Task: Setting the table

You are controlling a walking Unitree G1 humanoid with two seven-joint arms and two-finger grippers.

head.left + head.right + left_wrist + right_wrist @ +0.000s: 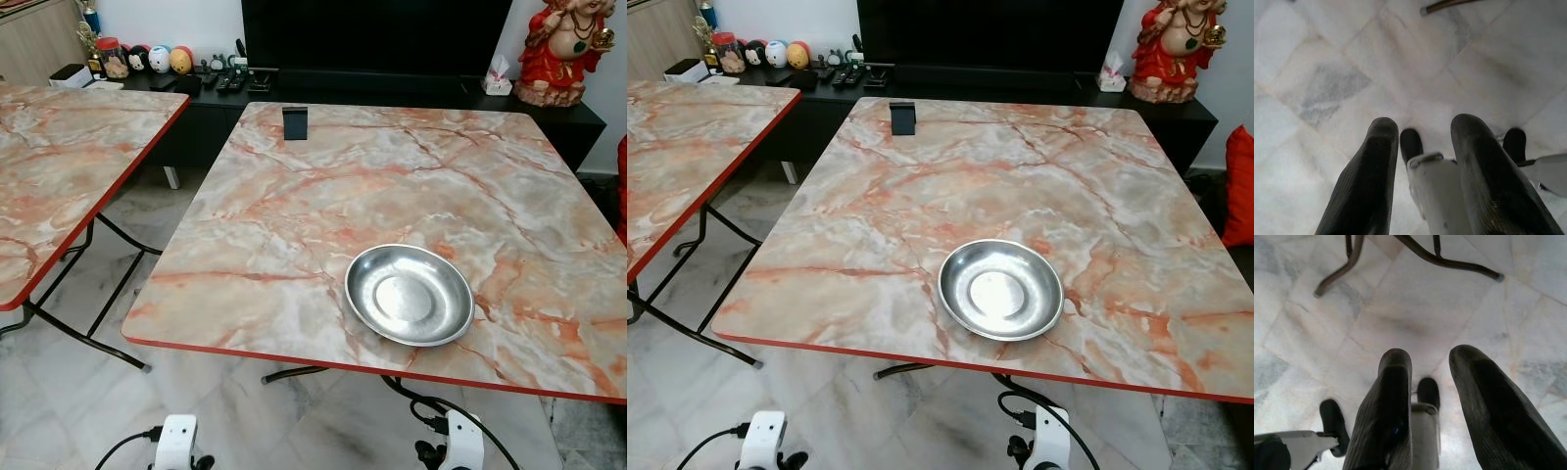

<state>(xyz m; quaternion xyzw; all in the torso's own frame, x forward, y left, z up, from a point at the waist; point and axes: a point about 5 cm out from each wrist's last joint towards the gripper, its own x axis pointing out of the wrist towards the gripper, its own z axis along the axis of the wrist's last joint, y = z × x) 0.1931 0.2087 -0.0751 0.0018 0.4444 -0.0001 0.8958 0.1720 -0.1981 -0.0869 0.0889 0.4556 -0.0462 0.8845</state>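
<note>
A shiny round steel plate (409,294) lies on the marble-patterned table (294,215), close to its red front edge and a little right of centre. Nothing is on the plate. Both arms hang low in front of the table. In the left wrist view my left gripper (1420,125) points down at the pale tiled floor, its two black fingers apart with nothing between them. In the right wrist view my right gripper (1431,355) hangs the same way, open and empty, above the floor near the table's dark metal legs (1440,257).
A small black object (294,121) stands at the table's far edge. A second marble table (59,166) stands to the left with a floor gap between. Behind is a black console (392,93) with remotes, toys, a tissue box and a red statue (563,49).
</note>
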